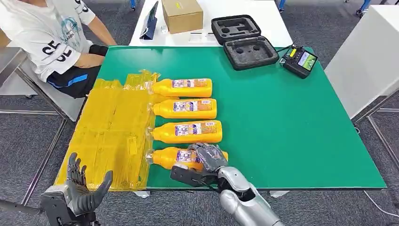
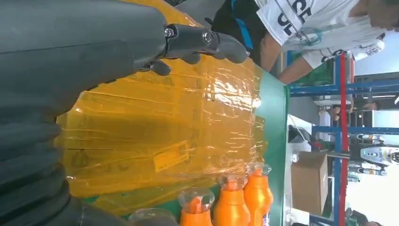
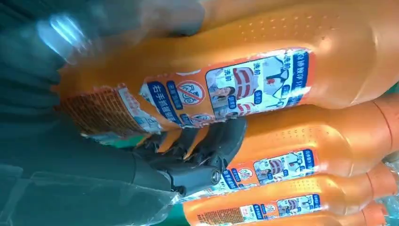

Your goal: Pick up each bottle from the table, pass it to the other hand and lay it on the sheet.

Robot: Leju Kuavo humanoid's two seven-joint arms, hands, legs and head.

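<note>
The right hand held the nearest bottle lying on the green desk; the left hand was wide, holding nothing.

Grey carpet floor, white side table
</note>
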